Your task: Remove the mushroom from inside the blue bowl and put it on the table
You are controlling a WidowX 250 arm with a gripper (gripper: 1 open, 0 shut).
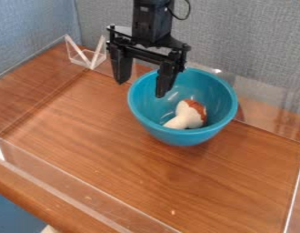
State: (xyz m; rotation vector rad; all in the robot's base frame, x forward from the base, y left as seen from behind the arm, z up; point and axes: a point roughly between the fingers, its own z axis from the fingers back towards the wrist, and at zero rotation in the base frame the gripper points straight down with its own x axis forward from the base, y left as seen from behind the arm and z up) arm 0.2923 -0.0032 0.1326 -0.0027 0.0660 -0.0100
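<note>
Pincer (143, 84) open wide over the back-left of the bowl (183, 135), fingers apart, nothing gripped. Mushroom (188, 115) is inside the blue bowl, lying on its side near the front right wall, pale stem toward the left, reddish cap to the right. Bowl's on the counter (98, 146), upright.

Step in hand, I'd say: line up & go down for the pick. Pincer needs to come fwd and to the pic's right first, so it's centred over the mushroom, not the rim. One finger looks to be outside the bowl, the other over the opening; drop straight down from here & you'd likely straddle the wall and nab the bowl instead. So: shift at height, then descend vert., slow.

Best grip prob. across the stem or just under the cap; the round cap alone could roll out. Watch clearance on the near wall, mushroom looks v. close to it. Go low enough for a proper bite, but don't press the bottom. Close gently, lift straight up till well clear of the rim, then over to bare counter, lower & release ASAP once it's touching.
</note>
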